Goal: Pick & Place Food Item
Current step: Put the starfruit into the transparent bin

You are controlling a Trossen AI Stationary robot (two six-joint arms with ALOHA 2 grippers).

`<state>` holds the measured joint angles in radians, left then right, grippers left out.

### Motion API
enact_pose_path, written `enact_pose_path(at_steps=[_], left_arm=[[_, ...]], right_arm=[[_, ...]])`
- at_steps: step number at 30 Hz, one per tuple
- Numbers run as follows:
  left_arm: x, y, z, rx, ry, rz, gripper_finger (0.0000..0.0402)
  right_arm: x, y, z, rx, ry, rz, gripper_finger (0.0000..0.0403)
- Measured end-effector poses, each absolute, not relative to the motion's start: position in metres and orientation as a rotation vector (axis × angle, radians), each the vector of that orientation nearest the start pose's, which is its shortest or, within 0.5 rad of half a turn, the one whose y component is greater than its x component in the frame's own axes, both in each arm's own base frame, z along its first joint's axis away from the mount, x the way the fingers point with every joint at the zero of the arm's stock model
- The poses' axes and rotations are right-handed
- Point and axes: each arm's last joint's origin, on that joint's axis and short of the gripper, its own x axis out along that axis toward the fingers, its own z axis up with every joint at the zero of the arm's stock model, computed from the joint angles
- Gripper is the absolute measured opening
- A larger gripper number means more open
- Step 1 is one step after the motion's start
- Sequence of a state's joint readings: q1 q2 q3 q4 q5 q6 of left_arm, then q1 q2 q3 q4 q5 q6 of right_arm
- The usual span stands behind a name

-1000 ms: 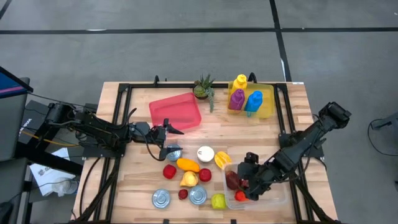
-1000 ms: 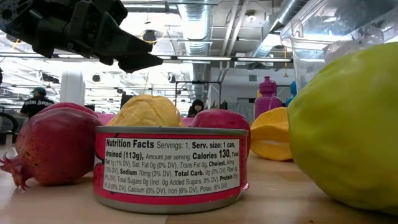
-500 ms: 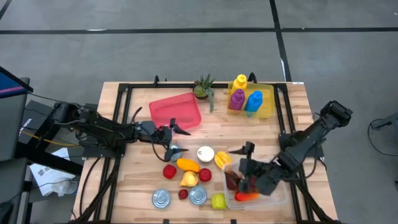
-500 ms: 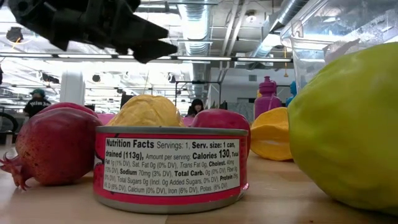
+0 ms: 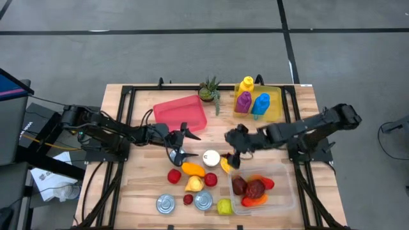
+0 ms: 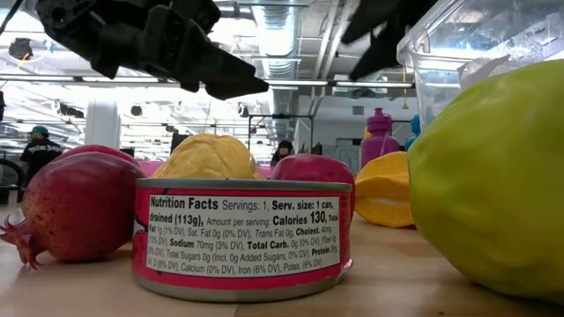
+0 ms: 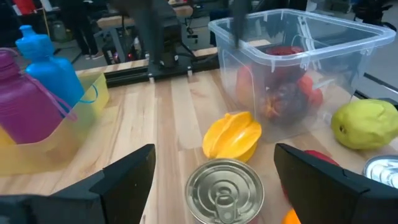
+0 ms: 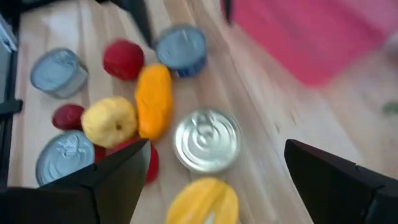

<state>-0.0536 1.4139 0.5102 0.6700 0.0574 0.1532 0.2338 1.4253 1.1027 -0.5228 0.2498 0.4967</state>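
Pincers open, right pincer above starfruit, beside bin rim.

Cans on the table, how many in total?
4. Two near the front edge: outer can and inner can. White-topped can sits mid-table. Blue can lies beneath the left gripper. None seems hidden.

Both arms are dark, near black, built of jointed tubular links with blocky housings at the joints. The left arm carries loose black cables looping along its links, and an orange cable shows by its base. The right arm ends its upper link in a bulky rounded housing. Fingers are matte black, flat, wedge-shaped plates tapering to angular tips. No markings legible.
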Motion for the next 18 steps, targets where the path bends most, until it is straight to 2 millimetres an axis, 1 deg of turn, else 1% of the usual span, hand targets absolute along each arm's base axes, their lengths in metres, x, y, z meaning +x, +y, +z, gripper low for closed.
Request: enact_pose_path(at_steps=[4, 7, 9, 12, 18], left_arm=[[0.271, -0.016, 0.186, 0.158, 0.226, -0.130, 0.0320], [0.271, -0.015, 0.186, 0.169, 0.225, -0.127, 0.0320], [0.271, -0.015, 0.186, 0.176, 0.224, -0.127, 0.0320], [0.271, -0.014, 0.186, 0.177, 0.225, -0.123, 0.0320], [0.271, -0.014, 0.186, 0.177, 0.230, -0.122, 0.0320]], right_arm=[[0.293, 0.039, 0.261, 0.346, 0.918, -0.193, 0.0339], [0.296, 0.032, 0.256, 0.374, 0.988, -0.166, 0.0330], [0.300, 0.030, 0.254, 0.355, 1.052, -0.149, 0.0328], [0.319, 0.033, 0.258, 0.316, 1.102, -0.107, 0.0327], [0.354, 0.040, 0.251, 0.230, 1.336, -0.101, 0.0327]])
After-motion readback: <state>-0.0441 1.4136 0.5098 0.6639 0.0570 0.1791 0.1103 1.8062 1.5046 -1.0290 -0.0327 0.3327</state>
